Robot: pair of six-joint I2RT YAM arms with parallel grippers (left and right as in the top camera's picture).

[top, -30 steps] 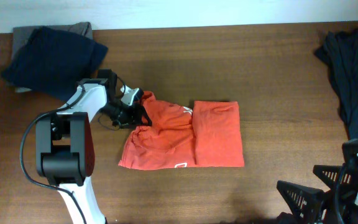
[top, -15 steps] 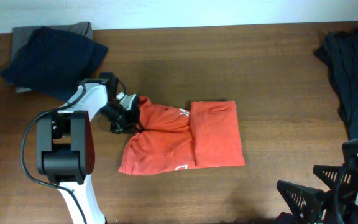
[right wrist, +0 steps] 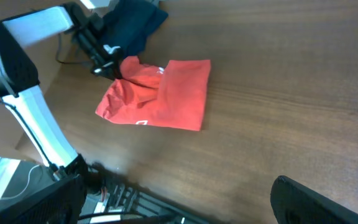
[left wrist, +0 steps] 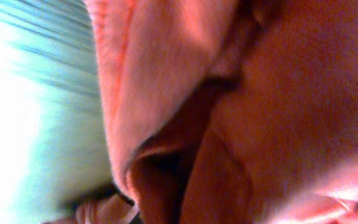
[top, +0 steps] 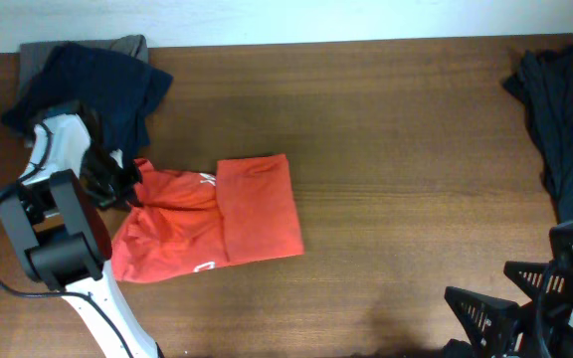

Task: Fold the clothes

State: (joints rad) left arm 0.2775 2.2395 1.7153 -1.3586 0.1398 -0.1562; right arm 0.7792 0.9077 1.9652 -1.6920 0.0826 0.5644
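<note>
T-shirt leftward, apparently in left pincer.

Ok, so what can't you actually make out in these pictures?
- Left gripper fingertips: buried in the red-orange cotton T-shirt overhead; wrist view is blurred cloth.
- T-shirt's white lettering: folded under, scraps only.
- Right gripper: cut by the bottom edge, both views.
- Dark clothes pile: cut by the right edge overhead.

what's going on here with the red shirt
The left gripper is shut on the upper left edge of the partly folded red-orange T-shirt, which lies bunched at that end on the wooden table, just below a navy garment pile. The right gripper is open at the bottom right of the overhead view, holding nothing. More dark clothes lie along the right edge.
</note>
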